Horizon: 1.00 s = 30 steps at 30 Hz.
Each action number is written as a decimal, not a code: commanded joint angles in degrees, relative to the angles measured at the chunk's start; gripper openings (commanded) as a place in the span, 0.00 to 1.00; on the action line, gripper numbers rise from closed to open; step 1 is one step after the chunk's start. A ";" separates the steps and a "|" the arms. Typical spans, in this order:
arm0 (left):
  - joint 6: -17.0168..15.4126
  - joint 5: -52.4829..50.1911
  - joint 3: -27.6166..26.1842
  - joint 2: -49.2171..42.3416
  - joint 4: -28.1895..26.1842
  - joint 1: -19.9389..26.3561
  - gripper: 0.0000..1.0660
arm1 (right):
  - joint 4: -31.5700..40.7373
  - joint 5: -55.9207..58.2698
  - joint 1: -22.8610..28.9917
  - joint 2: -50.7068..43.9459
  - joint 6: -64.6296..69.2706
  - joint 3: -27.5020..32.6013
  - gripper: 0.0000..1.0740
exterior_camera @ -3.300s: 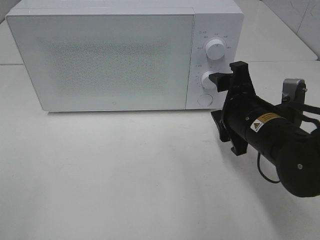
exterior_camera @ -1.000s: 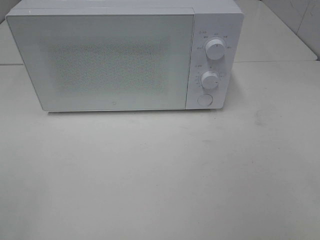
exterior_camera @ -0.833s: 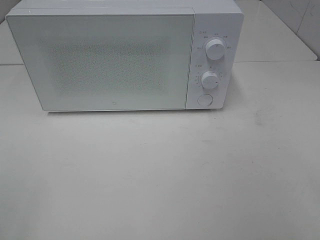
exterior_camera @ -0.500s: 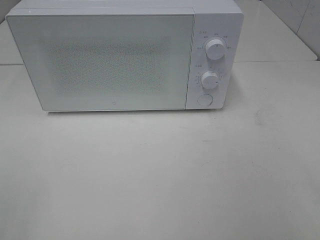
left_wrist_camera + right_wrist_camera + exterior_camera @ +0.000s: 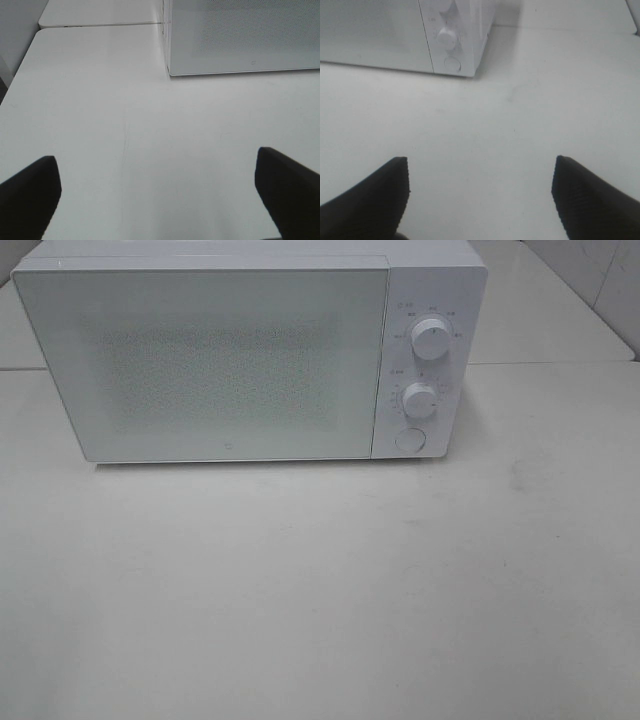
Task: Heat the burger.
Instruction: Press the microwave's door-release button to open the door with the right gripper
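Observation:
The burger is hidden; no view shows it. The white microwave (image 5: 200, 360) stands at the back of the table with its door shut. It also shows in the left wrist view (image 5: 240, 35) and the right wrist view (image 5: 385, 35). Its panel has an upper knob (image 5: 430, 338), a lower knob (image 5: 420, 400) and a round button (image 5: 410, 440). Neither arm shows in the high view. My left gripper (image 5: 159, 192) is open and empty over bare table in front of the microwave's left corner. My right gripper (image 5: 480, 192) is open and empty, well back from the control panel.
The white table (image 5: 320, 590) stretches in front of the microwave. A seam to a second table top (image 5: 100, 23) runs behind the microwave's left side. A tiled wall (image 5: 600, 280) stands at the back right.
The right arm, which was at the lower knob 3.3 s ago, has pulled back out of the high view. Over the last second nothing visibly moves.

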 commanded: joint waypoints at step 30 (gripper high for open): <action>-0.23 -0.52 0.11 -1.20 0.00 0.34 0.94 | -0.52 -59.47 -0.29 52.14 0.17 -0.34 0.70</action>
